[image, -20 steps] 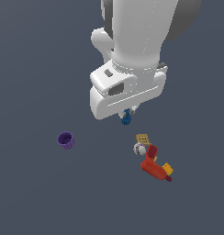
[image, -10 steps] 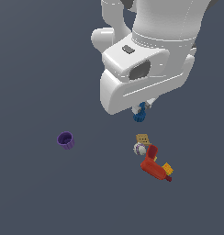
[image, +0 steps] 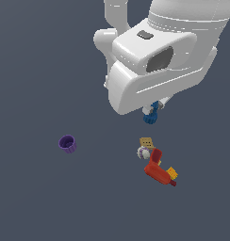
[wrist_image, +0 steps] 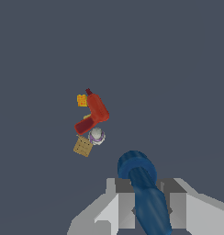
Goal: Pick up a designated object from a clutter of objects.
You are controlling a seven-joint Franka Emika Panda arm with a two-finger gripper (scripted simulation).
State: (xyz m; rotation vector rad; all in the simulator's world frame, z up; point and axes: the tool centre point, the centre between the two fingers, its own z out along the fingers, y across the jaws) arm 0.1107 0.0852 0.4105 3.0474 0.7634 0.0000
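The bright-blue knobbly item [image: 150, 117] hangs under my white hand, held off the floor. In the wrist view it [wrist_image: 140, 181] is a blue ribbed piece clamped between my two grey fingers [wrist_image: 125, 202]. My gripper [image: 153, 111] [wrist_image: 148, 202] is shut on it, and the hand hides most of the fingers in the exterior view. The rest of the clutter lies on the floor below: the tan box [image: 146, 141] [wrist_image: 82, 147], whitish ball [image: 143, 152] [wrist_image: 96, 136], red angular object [image: 156, 168] [wrist_image: 94, 114] and yellow-orange piece [image: 172, 173] [wrist_image: 81, 100].
The purple ribbed cup [image: 67, 144] stands alone on the dark floor at the exterior view's left, well apart from the cluster. It does not show in the wrist view.
My arm has risen with the blue item in its grip and looms larger in the exterior view. The item has shifted toward that view's right. The clutter on the floor has not moved.
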